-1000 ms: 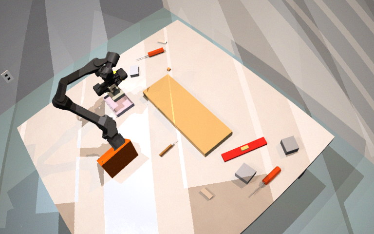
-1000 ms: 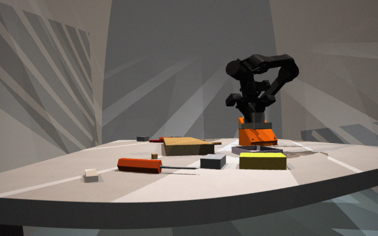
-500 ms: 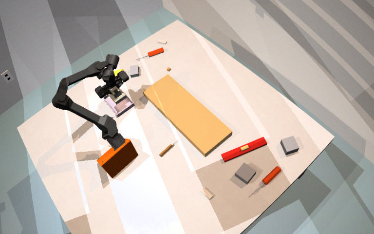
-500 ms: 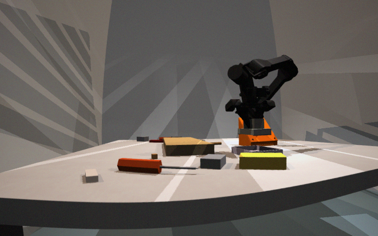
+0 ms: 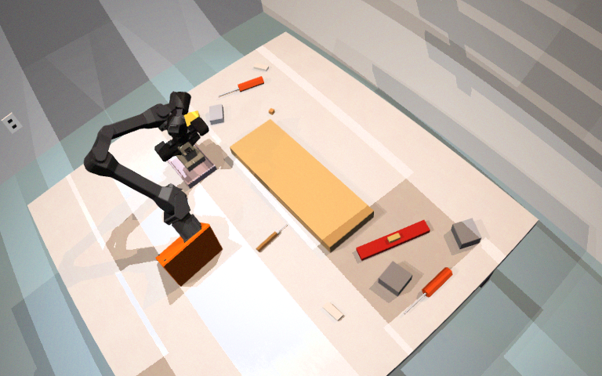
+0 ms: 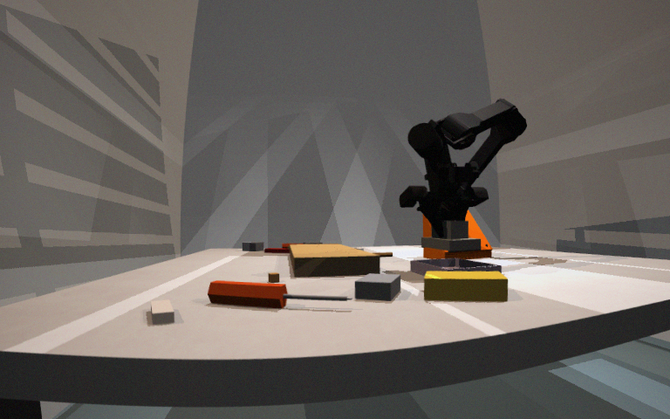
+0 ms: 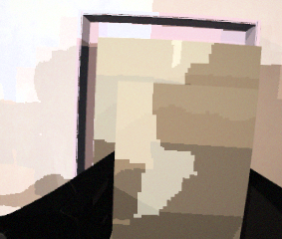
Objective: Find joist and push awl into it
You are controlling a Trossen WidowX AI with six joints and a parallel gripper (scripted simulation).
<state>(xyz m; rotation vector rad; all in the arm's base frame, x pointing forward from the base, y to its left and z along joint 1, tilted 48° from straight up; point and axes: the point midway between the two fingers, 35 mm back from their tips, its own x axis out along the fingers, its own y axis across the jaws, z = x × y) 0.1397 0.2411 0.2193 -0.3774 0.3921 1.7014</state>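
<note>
My gripper (image 5: 189, 151) (image 6: 452, 228) (image 7: 172, 162) is shut on the stud finder, a grey-tan block with a wide base and a narrower top. The stud finder (image 5: 196, 160) (image 6: 450, 243) (image 7: 177, 62) hangs level a little above the shallow pinkish tray (image 5: 203, 178) (image 6: 455, 266) (image 7: 170, 21), with a gap under it in the exterior view. The base covers most of the tray in the wrist view. The awl (image 5: 266, 241), with a wooden handle and thin metal tip, lies between the orange robot base and the panel. The floor panel (image 5: 295, 181) (image 6: 334, 265) is a long yellow-orange board. The joist is hidden.
A yellow block (image 5: 192, 117) (image 6: 466, 288) and a grey block (image 5: 215, 113) (image 6: 378, 286) stand beyond the tray. An orange screwdriver (image 5: 251, 84) (image 6: 248, 294) lies farther off. A red level (image 5: 371, 248), two grey blocks and another screwdriver (image 5: 437, 281) lie past the panel's other end.
</note>
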